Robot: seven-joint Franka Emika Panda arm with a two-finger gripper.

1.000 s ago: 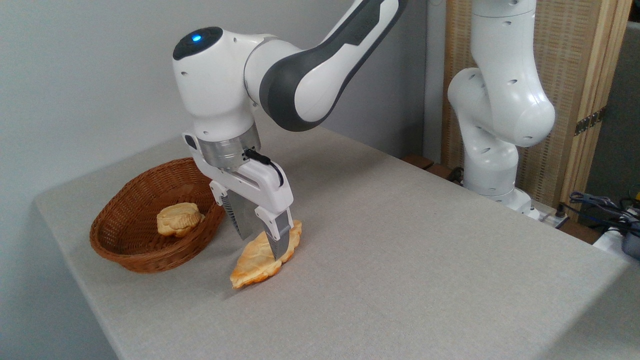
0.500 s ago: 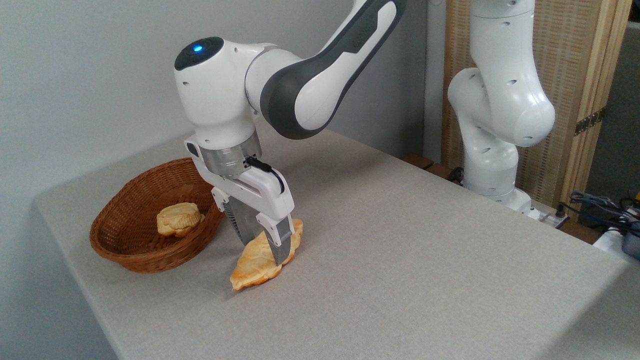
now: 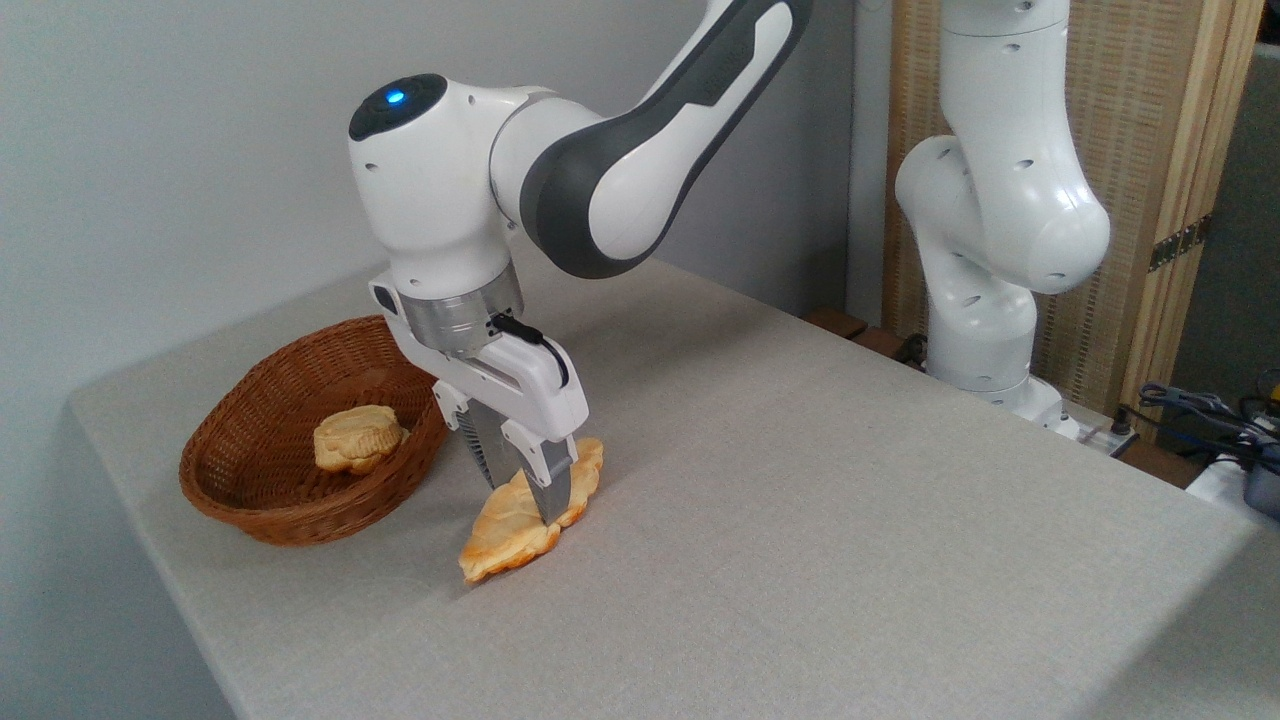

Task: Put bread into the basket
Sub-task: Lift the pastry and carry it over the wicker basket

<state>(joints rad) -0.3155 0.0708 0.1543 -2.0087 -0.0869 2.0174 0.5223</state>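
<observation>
The bread [image 3: 503,537], a long flat golden pastry with browner edges, lies on the grey table just right of the basket [image 3: 262,520]. My gripper [image 3: 524,497] reaches down over the bread's middle. Its two fingers [image 3: 552,488] press the pastry's sides, and the bread still lies flat on the table. The oval brown wicker basket stands at the table's left end, apart from the bread.
A smaller pale bun [image 3: 356,437] sits inside the basket. The arm's white base column [image 3: 990,300] rises at the table's far right edge, with cables [image 3: 1200,410] beside it. A wall runs behind the basket.
The fingers have drawn closer together around the bread. The gripper sank slightly and the pastry stayed about where it was on the table.
</observation>
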